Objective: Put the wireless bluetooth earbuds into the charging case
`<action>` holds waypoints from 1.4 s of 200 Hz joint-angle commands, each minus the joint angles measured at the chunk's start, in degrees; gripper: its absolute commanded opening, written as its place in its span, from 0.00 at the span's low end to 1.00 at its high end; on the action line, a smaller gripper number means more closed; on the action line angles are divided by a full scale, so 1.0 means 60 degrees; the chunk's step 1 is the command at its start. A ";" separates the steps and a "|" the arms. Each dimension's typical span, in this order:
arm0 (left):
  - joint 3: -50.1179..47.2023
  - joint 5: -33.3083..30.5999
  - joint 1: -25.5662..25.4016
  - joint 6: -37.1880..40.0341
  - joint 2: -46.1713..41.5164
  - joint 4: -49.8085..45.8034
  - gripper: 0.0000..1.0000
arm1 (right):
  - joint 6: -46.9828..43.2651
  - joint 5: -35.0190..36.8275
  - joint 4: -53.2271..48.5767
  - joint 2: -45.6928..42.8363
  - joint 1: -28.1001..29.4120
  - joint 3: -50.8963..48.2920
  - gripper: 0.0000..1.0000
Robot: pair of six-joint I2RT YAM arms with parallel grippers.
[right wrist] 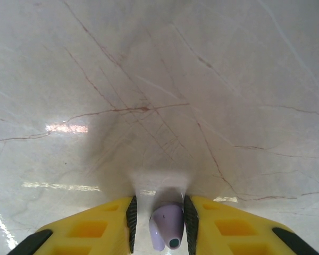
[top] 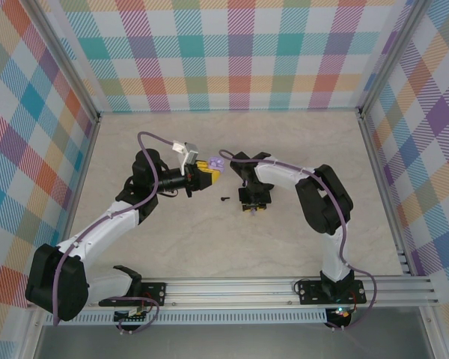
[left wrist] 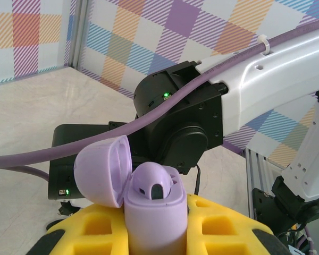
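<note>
Arms (top: 105, 224) at the near rail (top: 232, 288) reach over a pale veined bench (top: 172, 247) inside plaid walls (top: 239, 52), a black earbud (top: 224, 199) lying between them; close up, the left hand (left wrist: 154, 231) clamps an open lavender case (left wrist: 149, 202), and the right hand's open fingers straddle a lavender earbud (right wrist: 167, 228).

- Left gripper (top: 209, 173) (yellow fingers) clamps the lavender charging case (top: 218, 162) above the counter's (top: 135, 134) middle.
- Right gripper (top: 254, 209), pointing down, straddles a lavender earbud (top: 251, 212) with open fingers.
- Black earbud (top: 224, 199) lies between them.

The charging case (left wrist: 151, 212) and one earbud (right wrist: 167, 228) are lavender, walls (top: 232, 52) pastel plaid, table (right wrist: 149, 79) brown-veined cream.
</note>
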 commanded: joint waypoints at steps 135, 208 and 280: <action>-0.0013 -0.0069 0.0091 0.0007 -0.0026 0.0155 0.00 | -0.0263 0.0002 -0.0170 -0.0192 -0.0178 -0.0222 0.26; 0.0005 -0.0121 0.0091 0.0020 -0.0007 0.0149 0.00 | -0.0932 -0.0381 -0.0796 -0.0405 -0.0122 0.0072 0.39; 0.0004 -0.0112 0.0091 0.0013 -0.0019 0.0144 0.00 | -0.0803 -0.0182 -0.0843 0.0022 -0.0019 0.0402 0.34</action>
